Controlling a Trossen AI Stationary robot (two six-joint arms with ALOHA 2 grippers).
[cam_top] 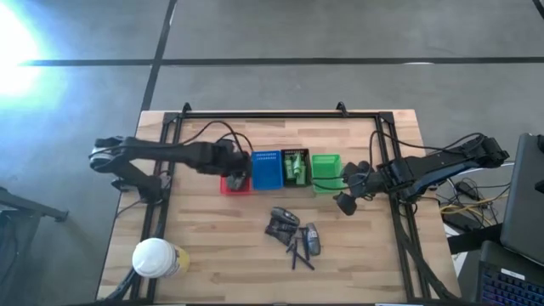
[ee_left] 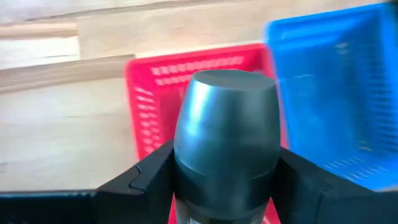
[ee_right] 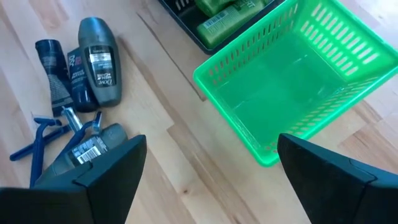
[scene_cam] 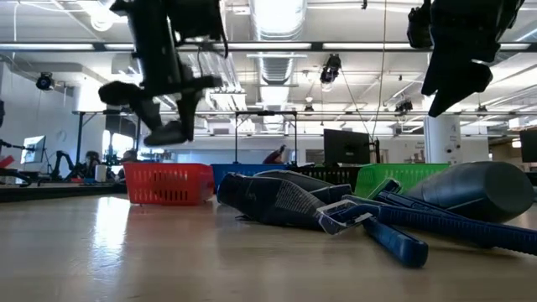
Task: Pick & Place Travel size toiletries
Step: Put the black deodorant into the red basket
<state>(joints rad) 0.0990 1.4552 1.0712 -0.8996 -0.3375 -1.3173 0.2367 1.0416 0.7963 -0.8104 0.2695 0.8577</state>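
My left gripper is shut on a grey oval tube and hovers over the red basket, also seen in the high view. My right gripper is open above bare table near the green basket. The other toiletries lie in a pile on the table: a grey tube, a second grey tube, dark packets and thin blue sticks. Green bottles lie in the black basket. My left gripper pinches the grey tube between its two fingers, one on each flank of its body behind the rounded end. The tube lies along the fingers, and its rounded end sticks out past them. It is lifted clear above the red basket.
Four baskets stand in a row at the table's middle: red, blue, black and green. A big yellowish container with a white cap lies near the near left corner. A dark frame borders the table.
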